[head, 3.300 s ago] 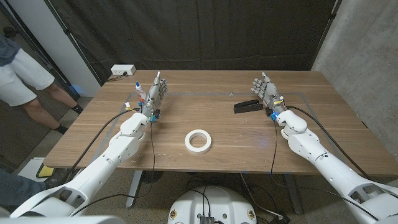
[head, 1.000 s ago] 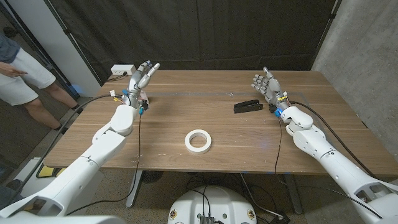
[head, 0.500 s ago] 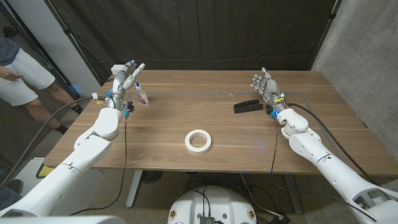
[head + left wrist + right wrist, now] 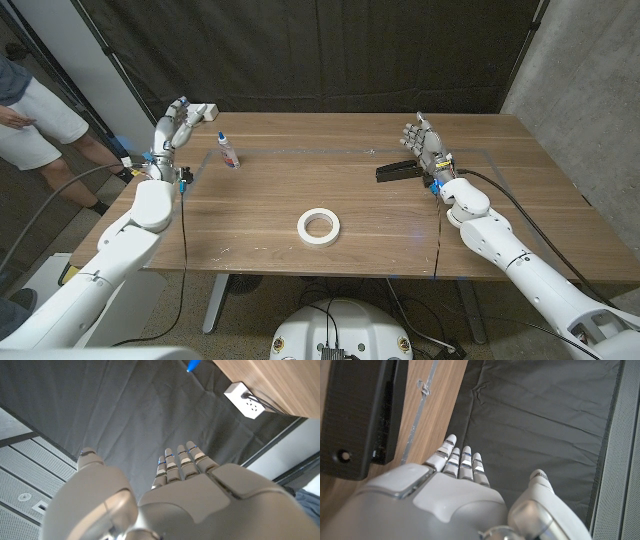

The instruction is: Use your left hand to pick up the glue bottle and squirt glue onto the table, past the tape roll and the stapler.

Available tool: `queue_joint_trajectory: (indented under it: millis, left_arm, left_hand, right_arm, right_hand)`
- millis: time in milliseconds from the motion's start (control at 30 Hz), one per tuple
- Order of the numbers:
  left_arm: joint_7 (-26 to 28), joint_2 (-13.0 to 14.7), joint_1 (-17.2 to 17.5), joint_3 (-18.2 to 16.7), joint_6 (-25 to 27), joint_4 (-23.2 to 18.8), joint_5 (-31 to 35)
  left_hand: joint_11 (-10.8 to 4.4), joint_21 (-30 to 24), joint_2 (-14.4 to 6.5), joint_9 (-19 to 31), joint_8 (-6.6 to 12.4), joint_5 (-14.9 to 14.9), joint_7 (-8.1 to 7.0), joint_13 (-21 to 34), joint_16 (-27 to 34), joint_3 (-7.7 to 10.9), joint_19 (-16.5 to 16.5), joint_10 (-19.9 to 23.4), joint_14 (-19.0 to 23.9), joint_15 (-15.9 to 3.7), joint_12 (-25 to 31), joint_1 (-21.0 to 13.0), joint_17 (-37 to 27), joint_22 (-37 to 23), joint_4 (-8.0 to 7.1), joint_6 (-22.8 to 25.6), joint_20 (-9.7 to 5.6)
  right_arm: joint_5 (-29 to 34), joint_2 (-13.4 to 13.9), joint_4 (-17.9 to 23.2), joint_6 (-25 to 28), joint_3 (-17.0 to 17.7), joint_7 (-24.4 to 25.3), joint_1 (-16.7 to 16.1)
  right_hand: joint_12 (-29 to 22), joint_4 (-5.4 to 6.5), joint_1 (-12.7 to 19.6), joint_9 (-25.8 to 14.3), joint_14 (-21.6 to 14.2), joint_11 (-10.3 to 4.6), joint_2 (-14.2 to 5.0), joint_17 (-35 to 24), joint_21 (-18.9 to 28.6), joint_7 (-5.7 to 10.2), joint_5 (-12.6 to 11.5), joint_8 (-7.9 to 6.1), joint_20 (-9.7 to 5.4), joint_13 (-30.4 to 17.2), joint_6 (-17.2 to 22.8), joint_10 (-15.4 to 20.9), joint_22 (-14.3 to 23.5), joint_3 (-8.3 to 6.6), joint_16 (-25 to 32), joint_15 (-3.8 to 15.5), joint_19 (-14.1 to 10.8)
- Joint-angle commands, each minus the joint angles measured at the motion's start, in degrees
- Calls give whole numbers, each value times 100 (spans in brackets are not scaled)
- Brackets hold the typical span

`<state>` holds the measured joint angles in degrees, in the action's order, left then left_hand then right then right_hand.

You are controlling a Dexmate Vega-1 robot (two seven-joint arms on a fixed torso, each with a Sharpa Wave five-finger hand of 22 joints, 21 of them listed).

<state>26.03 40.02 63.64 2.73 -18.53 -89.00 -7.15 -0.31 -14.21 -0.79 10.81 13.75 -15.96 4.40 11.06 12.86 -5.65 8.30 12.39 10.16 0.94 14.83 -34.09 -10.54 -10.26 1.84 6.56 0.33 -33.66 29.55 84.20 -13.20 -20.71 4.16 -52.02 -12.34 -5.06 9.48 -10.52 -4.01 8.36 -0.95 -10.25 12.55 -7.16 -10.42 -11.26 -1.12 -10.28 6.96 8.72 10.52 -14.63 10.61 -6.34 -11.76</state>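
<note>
The glue bottle (image 4: 229, 152), small and white with a blue tip, stands upright on the table's far left part. My left hand (image 4: 172, 125) is raised at the table's left edge, to the left of the bottle and apart from it, open with its fingers spread and nothing in it. In the left wrist view the same hand (image 4: 165, 495) points its straight fingers at the dark curtain. The white tape roll (image 4: 319, 226) lies near the table's middle. The black stapler (image 4: 397, 171) (image 4: 360, 415) lies at the far right, just left of my open right hand (image 4: 425, 145) (image 4: 455, 495).
A white power strip (image 4: 197, 112) (image 4: 245, 400) sits at the table's far left corner, close behind my left hand. A person in white shorts (image 4: 30, 115) stands off the table's left side. Thin tape lines (image 4: 330, 150) mark the wooden table (image 4: 300, 185).
My left hand has swung left from beside the glue bottle out to the table's left edge, leaving the bottle standing alone. The right hand has hardly moved.
</note>
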Motion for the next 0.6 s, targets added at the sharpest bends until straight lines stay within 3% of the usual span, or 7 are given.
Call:
queue_joint_trajectory:
  millis: [33,267,600]
  left_arm:
    - [344,-68,-32,-89,83,403,331]
    - [396,-86,-40,-27,224,519,330]
    - [486,58,164,42,751,275,472]
  left_hand:
    - [-21,-27,8,9,-20,18,-28,26,-23,0,88,63,62,1,-16,-63,-20,-34,42,49,-15]
    - [-18,-25,13,10,-19,18,-26,27,-24,-7,106,75,92,-9,-24,-78,-22,-35,49,82,-10]
    - [-35,-24,20,12,-9,16,-33,28,-27,-17,147,148,138,-15,-20,-107,-23,-37,62,161,9]
  right_arm:
    - [84,-16,189,149,-72,229,-86]
    - [113,6,274,200,-85,296,-133]
    - [115,-6,293,212,-120,285,-142]
  right_hand:
    - [-36,-45,54,-18,-46,-8,-11,-26,38,-1,-13,-24,21,-30,49,62,12,-22,16,-12,-58]
    - [-36,-48,61,-18,-56,-7,-21,-26,35,6,-13,-21,23,-31,51,71,12,-25,15,-5,-61]
    - [-34,-52,61,-19,-65,-6,-24,-27,34,5,-12,-16,32,-31,50,80,12,-22,13,-19,-71]
